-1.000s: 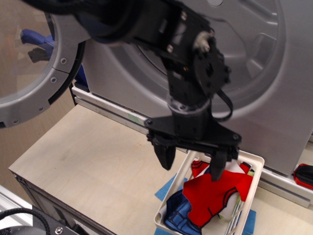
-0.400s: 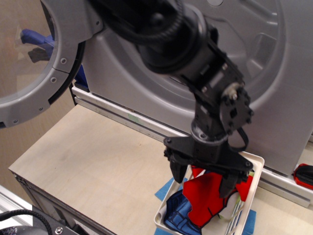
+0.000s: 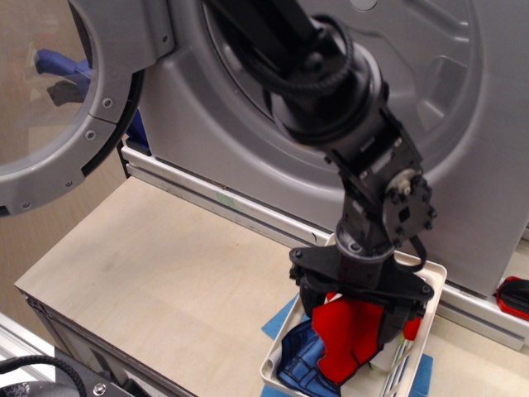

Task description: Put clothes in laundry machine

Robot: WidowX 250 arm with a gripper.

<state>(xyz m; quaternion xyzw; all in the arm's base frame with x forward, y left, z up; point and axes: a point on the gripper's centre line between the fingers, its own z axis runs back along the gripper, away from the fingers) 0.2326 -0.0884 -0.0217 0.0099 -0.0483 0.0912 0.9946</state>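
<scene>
The clothes lie in a white slatted basket [image 3: 430,314] at the lower right: a red piece [image 3: 347,335] on top, a blue denim piece [image 3: 297,368] at the basket's front left, and a sliver of light green [image 3: 411,333] at the right. My black gripper [image 3: 348,318] hangs straight down over the basket, jaws open, one finger [image 3: 307,308] left of the red piece and the other [image 3: 392,324] right of it, fingertips down at the clothes. The grey laundry machine [image 3: 463,141] stands behind, its round door [image 3: 58,141] swung open to the left.
The basket sits on a flat blue mat [image 3: 279,318] on the pale wooden tabletop [image 3: 149,273]. A white rail [image 3: 207,194] runs along the machine's base. A red and black object [image 3: 514,296] lies at the far right. The table's front edge is at lower left.
My arm has moved right and down, from above the basket's left rim to straddling the red piece inside the basket. The jaws stay open. The clothes have not visibly shifted.
</scene>
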